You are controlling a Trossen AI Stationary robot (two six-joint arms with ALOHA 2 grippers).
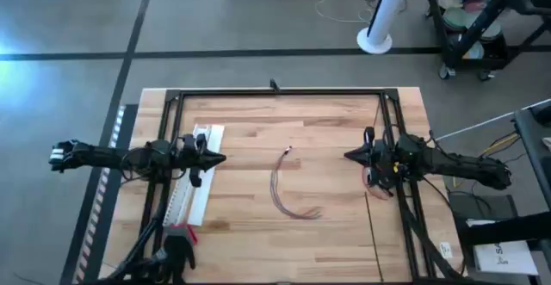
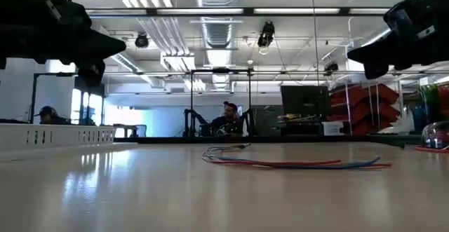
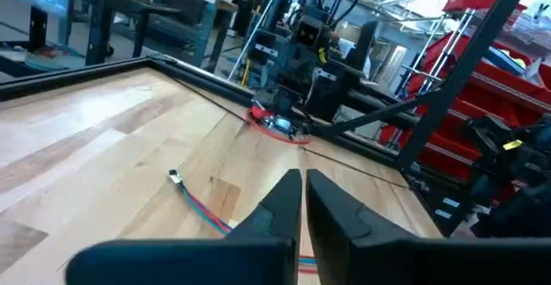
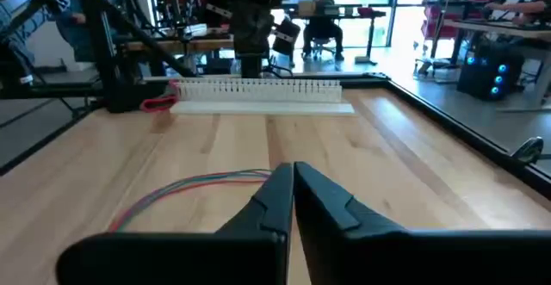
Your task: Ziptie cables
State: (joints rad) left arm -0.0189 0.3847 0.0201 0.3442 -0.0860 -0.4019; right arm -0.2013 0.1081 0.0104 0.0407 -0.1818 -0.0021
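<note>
Lying mid-table, cables [image 1: 288, 188] untouched; wrist views alone show left fingers [image 3: 280, 206], right fingers [image 4: 274, 197] clenched, empty

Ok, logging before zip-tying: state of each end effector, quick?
Left end effector: shut, empty, above the table.
Right end effector: shut, empty, above the table.

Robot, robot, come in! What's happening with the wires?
Left gripper shut, empty, hovering. Right gripper same. Cables loose on table between them. Nothing in the way.
</note>
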